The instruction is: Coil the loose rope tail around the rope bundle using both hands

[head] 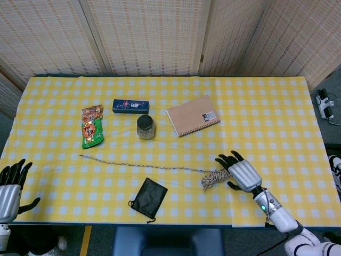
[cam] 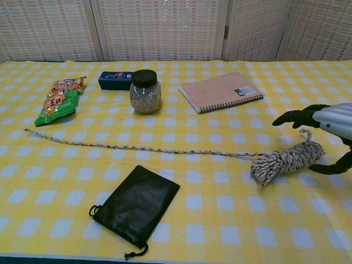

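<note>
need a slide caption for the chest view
Right hand closing around the rope bundle, loose tail still stretched straight across the yellow checked table.

Pouch (cam: pixel 136 207) before rope tail (cam: pixel 137 147)

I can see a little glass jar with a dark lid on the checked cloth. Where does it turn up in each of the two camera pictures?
Head view: the jar stands left of centre, just below the blue box and left of the notebook.
Chest view: the jar stands in the upper middle, right of the blue box and left of the notebook.
Shared landmark: the notebook, to the jar's right in both.
</note>
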Controlling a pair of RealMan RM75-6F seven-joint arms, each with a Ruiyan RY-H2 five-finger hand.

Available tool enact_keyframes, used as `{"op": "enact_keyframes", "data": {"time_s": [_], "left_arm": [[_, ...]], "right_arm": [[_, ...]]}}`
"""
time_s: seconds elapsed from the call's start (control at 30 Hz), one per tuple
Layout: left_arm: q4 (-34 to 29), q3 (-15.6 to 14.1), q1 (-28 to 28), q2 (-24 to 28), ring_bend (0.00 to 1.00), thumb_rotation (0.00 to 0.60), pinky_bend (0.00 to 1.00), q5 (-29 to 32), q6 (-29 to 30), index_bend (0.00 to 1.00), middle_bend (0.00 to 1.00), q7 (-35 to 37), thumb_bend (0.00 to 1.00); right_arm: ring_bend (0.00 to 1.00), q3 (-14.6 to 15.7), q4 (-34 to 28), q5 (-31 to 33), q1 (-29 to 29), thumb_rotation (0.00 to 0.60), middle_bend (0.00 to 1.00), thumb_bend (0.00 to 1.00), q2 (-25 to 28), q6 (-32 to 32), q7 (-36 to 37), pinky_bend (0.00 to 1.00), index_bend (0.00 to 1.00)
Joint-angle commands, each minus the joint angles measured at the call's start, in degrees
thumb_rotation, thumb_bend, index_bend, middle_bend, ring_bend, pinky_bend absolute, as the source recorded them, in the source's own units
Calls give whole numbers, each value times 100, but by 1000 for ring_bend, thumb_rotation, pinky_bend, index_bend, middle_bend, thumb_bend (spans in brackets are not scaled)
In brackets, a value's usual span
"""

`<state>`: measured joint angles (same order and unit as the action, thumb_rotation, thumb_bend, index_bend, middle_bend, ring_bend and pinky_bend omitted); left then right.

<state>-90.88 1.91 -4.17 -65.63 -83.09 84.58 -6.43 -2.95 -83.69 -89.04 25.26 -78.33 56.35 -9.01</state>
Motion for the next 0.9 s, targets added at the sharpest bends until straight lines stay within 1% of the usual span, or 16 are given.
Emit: {"op": "enact_keyframes", "data": {"time_s": [0.03, 0.17, 0.4, 0.57, 0.73, 0.9], "left_arm": [[-6, -17, -3, 13, 0, 600, 0, 11, -42, 0, 0, 23, 203], [-16, -25, -6, 24, 0, 600, 0, 30, -85, 0, 0, 39, 203], [-42, -27, -28, 24, 0, 600, 0, 21, -130, 0, 0, 29, 203], [-58, -24, -38, 29, 0, 600, 0, 22, -148, 0, 0, 22, 203], [-79, -19, -44, 45, 0, 600, 0, 39, -169, 0, 0, 18, 203], [-86, -20, -59, 43, 0, 600, 0, 48, -203, 0, 0, 8, 204]], "right_arm": [[212, 41, 200, 28, 106, 600, 155, 325, -165, -95, -18, 89, 183], [229, 112, 367, 17, 134, 600, 181, 325, -260, -83, 51, 89, 237], [278, 171, 610, 12, 137, 600, 246, 325, -319, 72, 287, 123, 317], [299, 208, 763, -29, 169, 600, 276, 324, -399, 149, 419, 128, 330], [331, 242, 872, -91, 182, 600, 338, 325, -444, 264, 535, 128, 358], [337, 274, 940, -107, 216, 600, 363, 325, -475, 289, 579, 128, 381]]}}
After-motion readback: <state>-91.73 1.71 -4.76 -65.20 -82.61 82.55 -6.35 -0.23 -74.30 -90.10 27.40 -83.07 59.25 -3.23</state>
